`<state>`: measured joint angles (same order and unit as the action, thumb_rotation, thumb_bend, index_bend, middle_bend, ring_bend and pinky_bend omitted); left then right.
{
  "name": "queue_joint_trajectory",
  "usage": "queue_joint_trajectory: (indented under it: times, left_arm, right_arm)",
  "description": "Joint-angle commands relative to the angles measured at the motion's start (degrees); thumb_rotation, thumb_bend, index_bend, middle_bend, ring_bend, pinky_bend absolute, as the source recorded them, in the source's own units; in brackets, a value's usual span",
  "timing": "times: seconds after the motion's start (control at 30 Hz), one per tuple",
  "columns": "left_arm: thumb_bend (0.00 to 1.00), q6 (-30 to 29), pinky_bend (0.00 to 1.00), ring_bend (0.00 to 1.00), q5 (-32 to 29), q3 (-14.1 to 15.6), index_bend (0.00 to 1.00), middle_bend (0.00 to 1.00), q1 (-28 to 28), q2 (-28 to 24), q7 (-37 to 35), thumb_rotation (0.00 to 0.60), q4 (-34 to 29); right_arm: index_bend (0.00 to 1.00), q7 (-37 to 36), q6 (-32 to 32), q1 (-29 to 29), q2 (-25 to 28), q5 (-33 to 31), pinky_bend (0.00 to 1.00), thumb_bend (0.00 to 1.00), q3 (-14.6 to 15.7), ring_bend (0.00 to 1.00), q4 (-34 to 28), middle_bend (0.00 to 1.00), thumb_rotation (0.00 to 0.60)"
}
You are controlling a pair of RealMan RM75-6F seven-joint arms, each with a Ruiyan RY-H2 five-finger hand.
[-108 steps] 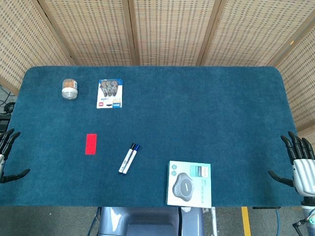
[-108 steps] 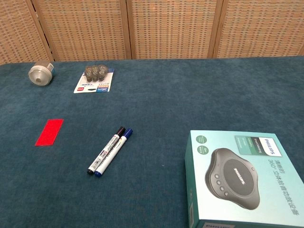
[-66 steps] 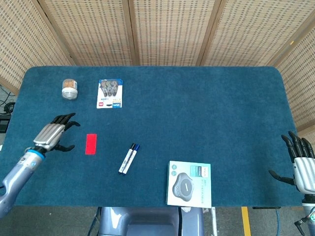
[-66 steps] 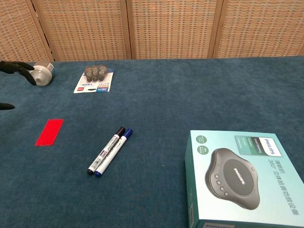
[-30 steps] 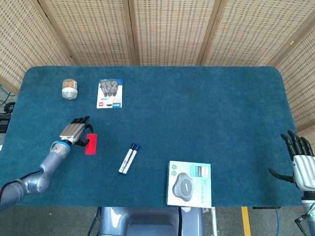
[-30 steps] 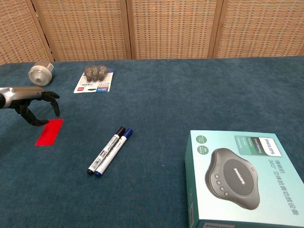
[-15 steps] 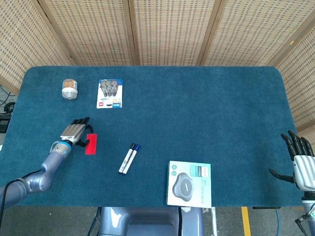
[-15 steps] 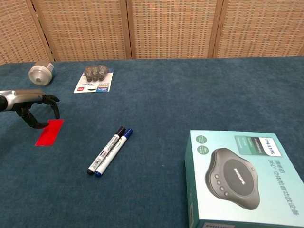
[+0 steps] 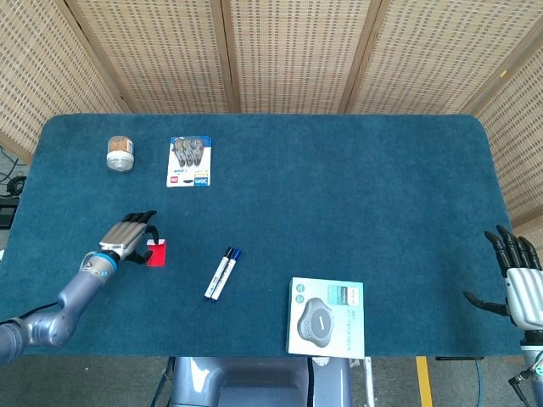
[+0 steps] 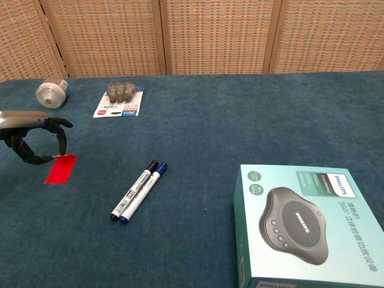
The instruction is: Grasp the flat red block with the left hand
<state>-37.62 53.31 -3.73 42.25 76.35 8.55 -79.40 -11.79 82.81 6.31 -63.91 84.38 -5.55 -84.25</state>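
Tabletop: fingers [image 10: 58,124] at block's edge.

You're in a lab-like test setup: a blue-carpeted desk [image 9: 356,186] enclosed by woven screen panels [image 9: 297,51].

The left hand [image 9: 129,234] covers the red block's [image 9: 158,253] left part in the head view; whether its fingertips touch the block cannot be told. The chest view cuts the hand at its left edge and the box [image 10: 309,225] at the bottom. Package [image 9: 189,161] print is too small to read.
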Motion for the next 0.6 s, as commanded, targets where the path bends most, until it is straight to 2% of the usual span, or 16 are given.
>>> queue_joint_trajectory:
  times: [0.03, 0.2, 0.27, 0.37, 0.6]
  left_arm:
    - [0.44, -4.11, 0.0, 0.0, 4.82, -1.46, 0.43, 0.0, -2.49, -2.4, -4.64, 0.6, -2.42]
    - [0.42, -6.64, 0.0, 0.0, 6.6, -2.5, 0.43, 0.0, -3.57, -1.26, -7.18, 0.6, -0.26]
    - [0.41, -5.81, 0.0, 0.0, 6.36, -2.66, 0.41, 0.0, -3.52, -0.07, -8.22, 0.6, 1.7]
    - [0.4, -4.33, 0.0, 0.0, 5.24, -2.61, 0.37, 0.0, -2.83, 2.23, -7.59, 0.6, 5.18]
    - [0.4, -2.89, 0.0, 0.0, 1.05, -3.22, 0.37, 0.0, -1.03, 6.59, -3.61, 0.6, 10.05]
  right_arm:
    - [0.04, 0.13, -0.08, 0.05, -0.05, 0.02, 0.0, 0.03, 0.03, 0.0, -0.02, 0.0, 0.6]
    - [0.04, 0.34, -0.21, 0.13, -0.11, 0.08, 0.0, 0.03, 0.1, 0.0, -0.08, 0.0, 0.6]
    - [0.04, 0.38, -0.16, 0.09, -0.11, 0.04, 0.0, 0.03, 0.09, 0.0, -0.08, 0.0, 0.6]
    - [0.04, 0.27, -0.23, 0.09, -0.12, -0.04, 0.0, 0.03, 0.09, 0.0, -0.02, 0.0, 0.6]
    - [0.04, 0.55, -0.57, 0.28, -0.2, -0.05, 0.0, 0.03, 0.14, 0.0, 0.03, 0.0, 0.6]
